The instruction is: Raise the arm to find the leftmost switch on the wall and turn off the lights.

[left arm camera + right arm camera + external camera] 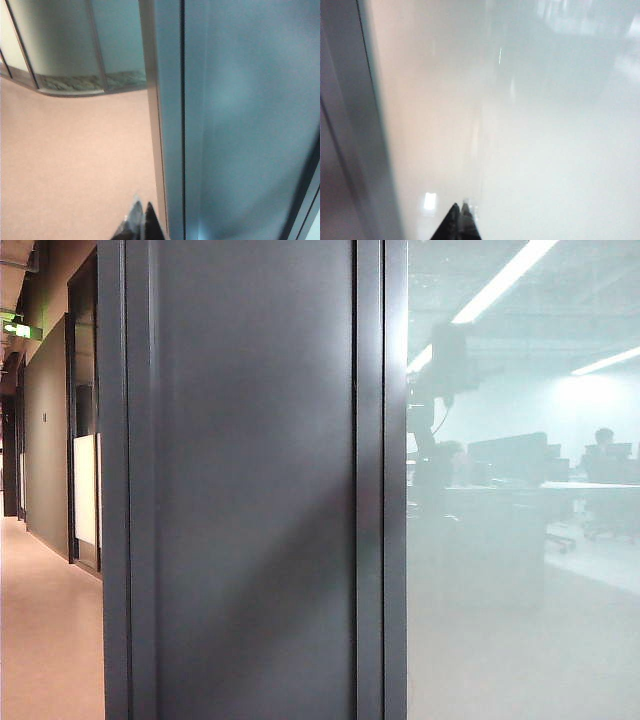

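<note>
The left hand [139, 220] shows only dark fingertips pressed together, empty, low beside a grey metal panel [240, 125] over the pinkish floor [75, 165]. The right hand [459, 220] is likewise closed and empty, against frosted glass [530, 125]. In the exterior view's upper right, the arm [440, 390] appears as a hazy dark silhouette in that glass.
</note>
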